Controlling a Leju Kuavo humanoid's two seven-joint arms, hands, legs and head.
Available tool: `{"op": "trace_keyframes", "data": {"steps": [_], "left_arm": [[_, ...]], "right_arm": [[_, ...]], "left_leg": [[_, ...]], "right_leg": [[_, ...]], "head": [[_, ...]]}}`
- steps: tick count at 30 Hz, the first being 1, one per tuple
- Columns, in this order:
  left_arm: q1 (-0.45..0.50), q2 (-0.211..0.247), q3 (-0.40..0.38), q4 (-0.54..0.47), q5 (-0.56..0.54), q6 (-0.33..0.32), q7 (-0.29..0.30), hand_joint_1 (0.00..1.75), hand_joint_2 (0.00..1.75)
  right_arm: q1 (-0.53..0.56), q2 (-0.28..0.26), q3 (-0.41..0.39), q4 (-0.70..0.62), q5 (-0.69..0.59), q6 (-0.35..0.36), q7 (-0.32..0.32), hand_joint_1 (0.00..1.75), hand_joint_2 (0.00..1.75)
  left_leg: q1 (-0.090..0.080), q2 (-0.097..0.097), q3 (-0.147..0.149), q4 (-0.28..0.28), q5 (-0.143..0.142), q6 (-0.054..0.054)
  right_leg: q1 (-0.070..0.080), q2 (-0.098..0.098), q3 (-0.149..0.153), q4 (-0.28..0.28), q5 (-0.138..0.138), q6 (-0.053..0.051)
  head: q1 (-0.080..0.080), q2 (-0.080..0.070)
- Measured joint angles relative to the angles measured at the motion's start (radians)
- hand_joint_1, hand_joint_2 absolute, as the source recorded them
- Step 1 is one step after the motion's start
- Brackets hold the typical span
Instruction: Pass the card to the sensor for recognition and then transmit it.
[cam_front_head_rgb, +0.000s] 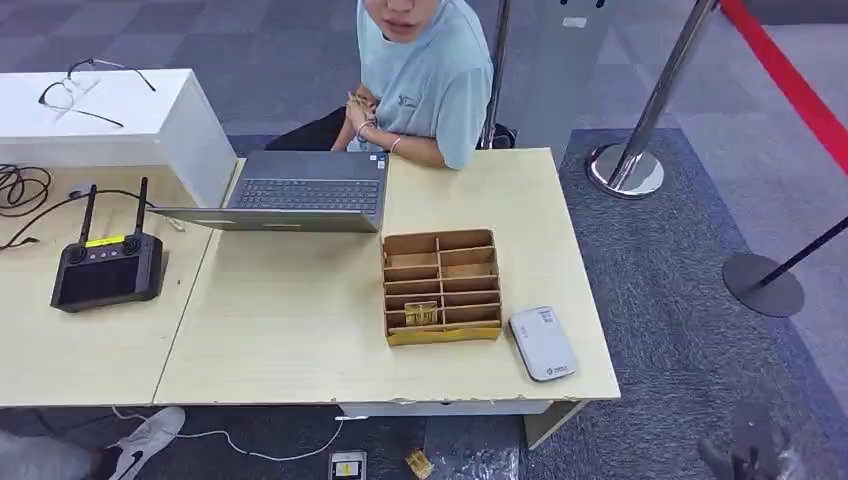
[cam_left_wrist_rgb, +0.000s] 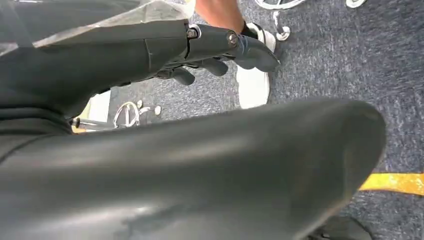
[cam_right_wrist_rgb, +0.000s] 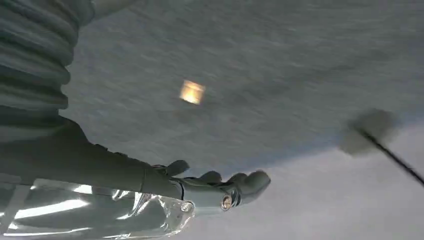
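Card (cam_front_head_rgb: 420, 313) in divider box (cam_front_head_rgb: 441, 287) beside white sensor (cam_front_head_rgb: 542, 343), both robot hands (cam_left_wrist_rgb: 220, 50) (cam_right_wrist_rgb: 220, 187) seemingly empty, fingers loosely apart

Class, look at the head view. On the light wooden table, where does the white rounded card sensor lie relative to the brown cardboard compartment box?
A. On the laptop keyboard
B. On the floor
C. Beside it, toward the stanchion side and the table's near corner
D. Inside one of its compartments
C. The white rounded card sensor lies flat on the light wooden table, just beside the brown cardboard compartment box, toward the near corner on the stanchion side.
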Motion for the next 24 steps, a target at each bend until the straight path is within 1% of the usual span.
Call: {"op": "trace_keyframes", "data": {"steps": [1, 4, 7, 9, 10, 12, 15, 17, 19, 20, 24], "left_arm": [[0.000, 0.001, 0.000, 0.000, -0.002, 0.000, -0.001, 0.00, 0.00], [-0.002, 0.002, -0.001, 0.000, -0.005, -0.001, -0.011, 0.00, 0.00], [-0.002, 0.008, -0.001, 0.000, -0.007, 0.002, -0.023, 0.00, 0.00], [-0.002, 0.011, -0.001, 0.000, -0.008, 0.005, -0.028, 0.00, 0.00], [-0.002, 0.014, -0.001, 0.000, -0.007, 0.008, -0.028, 0.00, 0.00], [-0.002, 0.018, -0.001, 0.000, -0.003, 0.009, -0.026, 0.00, 0.00], [-0.002, 0.020, -0.001, 0.000, -0.003, 0.009, -0.020, 0.00, 0.00], [-0.002, 0.020, -0.001, 0.000, -0.005, 0.008, -0.013, 0.00, 0.00], [-0.002, 0.021, -0.005, 0.000, -0.027, -0.003, -0.009, 0.00, 0.00], [-0.002, 0.022, -0.008, 0.000, -0.036, -0.008, -0.009, 0.00, 1.75], [-0.003, 0.031, -0.012, 0.000, -0.049, -0.010, -0.008, 0.00, 1.75]], "right_arm": [[-0.027, 0.013, -0.002, 0.066, -0.018, 0.009, 0.001, 0.00, 1.75], [-0.080, 0.057, -0.002, 0.238, -0.038, 0.034, 0.042, 0.00, 1.75], [-0.114, 0.096, -0.001, 0.371, -0.028, 0.067, 0.146, 0.00, 1.75], [-0.128, 0.123, -0.001, 0.439, -0.023, 0.082, 0.202, 0.00, 1.75], [-0.136, 0.138, -0.001, 0.474, -0.023, 0.083, 0.218, 0.00, 1.75], [-0.144, 0.159, -0.001, 0.526, -0.025, 0.081, 0.233, 0.00, 1.75], [-0.153, 0.177, -0.001, 0.574, -0.024, 0.079, 0.236, 0.00, 1.75], [-0.159, 0.188, -0.001, 0.601, -0.018, 0.066, 0.241, 0.00, 1.75], [-0.163, 0.196, 0.000, 0.621, -0.005, 0.047, 0.259, 0.00, 1.75], [-0.164, 0.197, 0.000, 0.629, 0.001, 0.037, 0.267, 0.00, 1.75], [-0.166, 0.197, 0.001, 0.646, 0.015, 0.018, 0.265, 0.00, 1.75]], "left_leg": [[0.001, 0.001, 0.000, 0.000, 0.000, 0.000], [0.001, -0.001, 0.000, 0.000, 0.000, 0.000], [0.001, 0.000, -0.001, 0.000, 0.000, 0.000], [0.001, 0.000, -0.001, -0.001, 0.000, 0.000], [0.001, 0.000, -0.001, -0.001, 0.000, 0.000], [0.001, 0.000, -0.001, -0.001, 0.000, 0.000], [0.001, 0.000, -0.001, -0.001, 0.000, 0.000], [0.001, 0.000, -0.001, -0.001, 0.001, -0.001], [0.001, 0.000, -0.001, -0.001, 0.001, -0.001], [0.001, 0.000, -0.001, -0.001, 0.001, -0.001], [0.000, 0.000, -0.001, 0.000, 0.001, -0.001]], "right_leg": [[0.001, 0.000, 0.000, 0.000, 0.000, 0.000], [0.001, 0.000, 0.000, 0.000, 0.000, 0.000], [0.001, 0.000, 0.000, 0.000, 0.000, 0.000], [0.001, 0.000, 0.000, 0.000, -0.001, -0.001], [0.001, 0.000, 0.000, 0.000, -0.001, -0.001], [0.001, 0.000, 0.000, 0.000, -0.001, -0.001], [0.001, 0.000, 0.000, 0.001, -0.001, -0.001], [0.001, 0.000, 0.000, 0.001, -0.001, -0.001], [0.001, 0.000, 0.000, 0.001, -0.001, -0.001], [0.001, 0.000, 0.000, 0.001, -0.001, -0.001], [0.001, 0.000, 0.000, 0.001, 0.000, -0.001]], "head": [[0.000, 0.000], [0.000, 0.000], [0.000, 0.000], [0.000, 0.000], [0.000, 0.000], [-0.001, 0.000], [0.000, 0.000], [0.000, 0.000], [0.000, 0.000], [0.000, 0.000], [0.000, 0.000]]}}
